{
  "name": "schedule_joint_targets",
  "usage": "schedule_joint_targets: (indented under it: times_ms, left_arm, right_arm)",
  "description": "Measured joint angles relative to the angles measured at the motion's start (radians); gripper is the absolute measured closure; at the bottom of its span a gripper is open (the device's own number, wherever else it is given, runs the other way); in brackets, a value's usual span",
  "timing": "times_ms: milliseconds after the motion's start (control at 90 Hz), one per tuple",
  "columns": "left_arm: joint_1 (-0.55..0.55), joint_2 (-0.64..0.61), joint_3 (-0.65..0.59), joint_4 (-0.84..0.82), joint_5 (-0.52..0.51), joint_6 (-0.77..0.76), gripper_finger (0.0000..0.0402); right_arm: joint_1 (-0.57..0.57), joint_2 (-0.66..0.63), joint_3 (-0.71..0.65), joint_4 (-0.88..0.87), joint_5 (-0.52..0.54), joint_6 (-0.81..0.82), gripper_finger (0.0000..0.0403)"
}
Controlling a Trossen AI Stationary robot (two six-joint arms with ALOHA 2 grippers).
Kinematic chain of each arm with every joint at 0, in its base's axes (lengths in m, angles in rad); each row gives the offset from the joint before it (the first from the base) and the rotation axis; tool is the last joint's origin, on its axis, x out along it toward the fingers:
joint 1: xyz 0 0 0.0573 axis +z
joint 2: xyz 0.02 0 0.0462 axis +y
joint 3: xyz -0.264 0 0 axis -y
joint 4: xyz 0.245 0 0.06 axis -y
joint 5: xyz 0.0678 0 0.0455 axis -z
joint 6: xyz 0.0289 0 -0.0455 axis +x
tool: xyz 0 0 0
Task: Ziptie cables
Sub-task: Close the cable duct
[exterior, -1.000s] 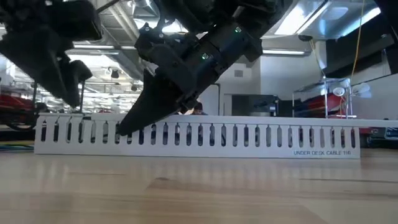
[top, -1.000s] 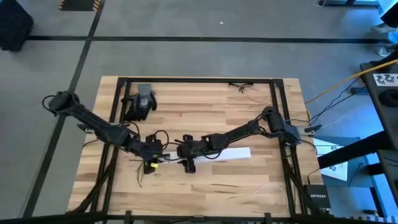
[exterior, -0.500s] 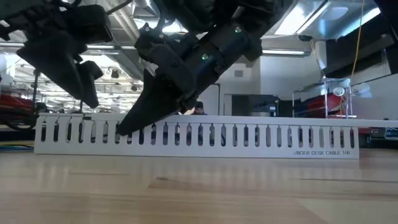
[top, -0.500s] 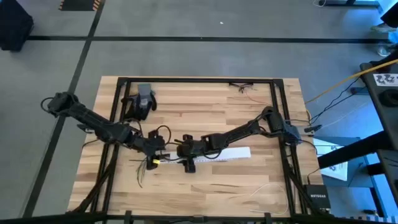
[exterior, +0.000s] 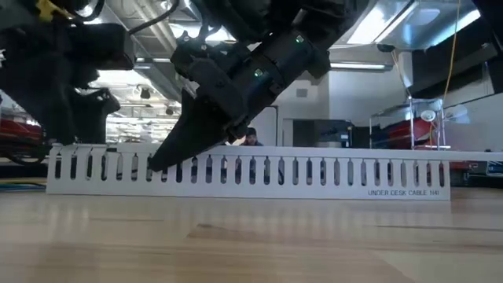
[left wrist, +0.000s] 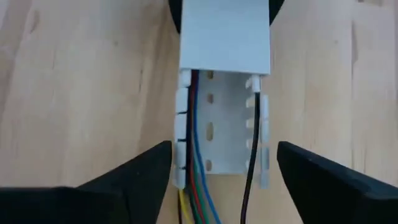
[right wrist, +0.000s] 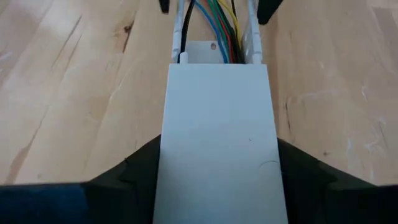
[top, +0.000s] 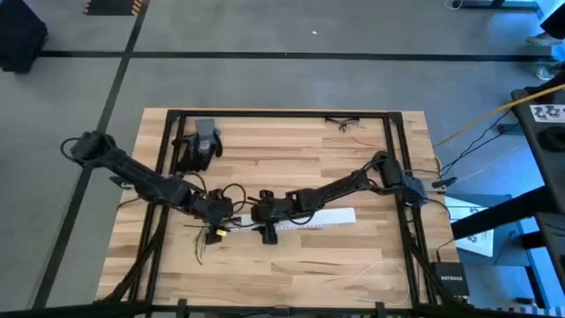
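A long white slotted duct (top: 309,219) lies flat on the table, partly closed by a white cover (right wrist: 217,124). The cables (left wrist: 198,186), thin blue, red, green, yellow and black wires, run inside the duct and spill out of its left end onto the table (top: 203,237). My left gripper (left wrist: 224,155) is open at that uncovered end, one finger on each side of the duct, and I cannot tell whether it touches. My right gripper (right wrist: 217,158) is closed across the covered stretch of the duct near its left end (top: 265,219). My right gripper holds the duct's covered stretch (right wrist: 217,143) between its two fingers (right wrist: 140,168), one on each long side. The fingers lie across the duct and slant down at it (exterior: 161,157) from the table's right. The duct rests flat on the table.
A dark glove-like thing with a grey block (top: 199,143) lies at the far left. Loose thin wires (top: 346,124) lie at the far right, and a pale thin wire (top: 380,269) curls at the near right. Black frame rails (top: 282,113) border the table.
My left gripper has turned and sunk lower over the duct's left end. My right gripper has kept its hold.
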Motion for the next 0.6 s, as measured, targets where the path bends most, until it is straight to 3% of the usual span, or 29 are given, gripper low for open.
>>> schedule_joint_targets:
  times_ms: [200,467,600]
  left_arm:
    - [-0.009,0.048,0.0,0.035,-0.01,-0.003,0.0128]
    - [-0.014,0.107,0.001,0.072,-0.062,0.014,0.0217]
    - [-0.015,0.14,0.0,0.147,-0.062,0.038,0.0241]
  right_arm:
    - [0.0,0.0,0.0,0.0,-0.002,-0.002,0.0174]
    - [0.001,0.0,0.0,0.001,-0.002,-0.001,0.0174]
    - [0.002,-0.001,-0.004,0.01,-0.022,0.002,0.0174]
